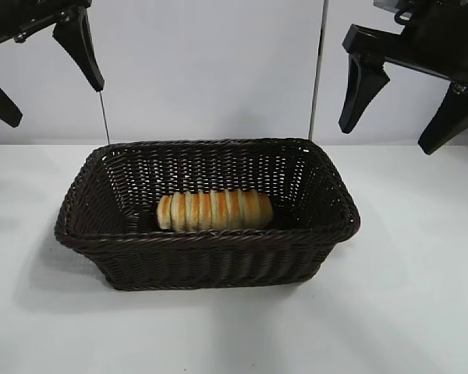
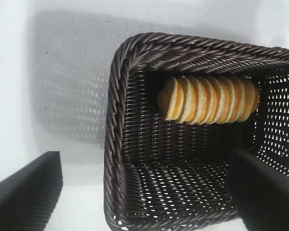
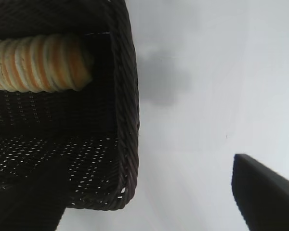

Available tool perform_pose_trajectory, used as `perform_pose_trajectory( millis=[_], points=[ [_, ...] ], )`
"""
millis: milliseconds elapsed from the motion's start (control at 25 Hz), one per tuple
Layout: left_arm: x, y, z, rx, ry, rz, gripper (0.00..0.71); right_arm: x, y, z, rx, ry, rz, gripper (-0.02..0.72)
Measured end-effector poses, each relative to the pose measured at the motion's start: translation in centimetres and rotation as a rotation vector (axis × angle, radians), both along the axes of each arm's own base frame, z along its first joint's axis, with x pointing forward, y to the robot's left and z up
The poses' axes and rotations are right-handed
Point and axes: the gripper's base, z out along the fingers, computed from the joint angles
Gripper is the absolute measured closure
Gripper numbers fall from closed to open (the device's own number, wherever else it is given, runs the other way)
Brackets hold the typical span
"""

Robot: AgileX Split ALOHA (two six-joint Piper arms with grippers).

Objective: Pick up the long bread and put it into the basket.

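Note:
The long bread (image 1: pixel 214 210), a golden-tan ridged loaf with orange-brown stripes, lies on the floor of the dark brown wicker basket (image 1: pixel 210 243), near its back wall. The loaf (image 2: pixel 209 99) also shows in the left wrist view, and one end of it (image 3: pixel 41 63) in the right wrist view. My left gripper (image 1: pixel 51 74) hangs high above the basket's back left corner, open and empty. High over the basket's back right corner, my right gripper (image 1: pixel 405 109) is likewise open, holding nothing. Neither touches the bread or the basket.
The basket stands mid-table on a plain white surface (image 1: pixel 405 312), with a white wall behind. A thin vertical rod (image 1: pixel 318 70) rises behind the basket's right part, and a thinner one (image 1: pixel 104 117) behind its left corner.

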Motion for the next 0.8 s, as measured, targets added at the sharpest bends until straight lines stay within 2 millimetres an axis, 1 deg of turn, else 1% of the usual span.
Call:
perform_pose_trajectory(
  millis=[800],
  points=[
    [0.00,0.00,0.00,0.000,0.000,0.001,0.041,0.05,0.10,0.04,0.016,-0.001,-0.018,0.049]
  ],
)
